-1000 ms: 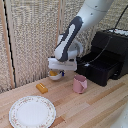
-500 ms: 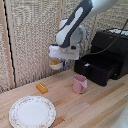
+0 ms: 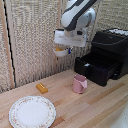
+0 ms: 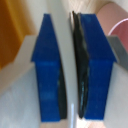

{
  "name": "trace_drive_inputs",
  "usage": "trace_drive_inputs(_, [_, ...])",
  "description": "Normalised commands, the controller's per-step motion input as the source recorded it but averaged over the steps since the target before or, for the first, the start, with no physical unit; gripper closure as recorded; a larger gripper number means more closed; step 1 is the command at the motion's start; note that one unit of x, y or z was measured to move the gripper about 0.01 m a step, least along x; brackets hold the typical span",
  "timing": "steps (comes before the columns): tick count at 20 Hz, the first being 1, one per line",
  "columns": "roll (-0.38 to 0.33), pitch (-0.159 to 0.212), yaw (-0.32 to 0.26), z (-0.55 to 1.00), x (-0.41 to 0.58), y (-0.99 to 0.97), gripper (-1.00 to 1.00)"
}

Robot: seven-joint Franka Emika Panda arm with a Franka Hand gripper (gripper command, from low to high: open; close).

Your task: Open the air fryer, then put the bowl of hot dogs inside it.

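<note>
The white bowl of orange hot dogs hangs mid-air beside the open air fryer.

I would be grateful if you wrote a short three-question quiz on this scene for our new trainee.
1. True or false: the air fryer has its drawer pulled out.
2. What does the hand carry above the table? A) the pink mug B) the bowl C) the floral plate
3. Fill in: the loose orange-yellow piece lies on the table between the plate and the ____.

Key: 1 true; 2 B; 3 mug. In the wrist view the blue fingers stand close together on the bowl's thin rim.
</note>
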Motion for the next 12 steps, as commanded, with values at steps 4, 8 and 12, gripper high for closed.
trace_drive_inputs(4, [0.057, -0.034, -0.202, 0.35, -0.016, -0.52, 1.00])
trace_drive_inputs(8, [0.048, -0.081, -0.190, 0.18, 0.000, -0.57, 1.00])
trace_drive_inputs(12, [0.088, -0.086, -0.158, 0.03, -0.105, -0.60, 1.00])
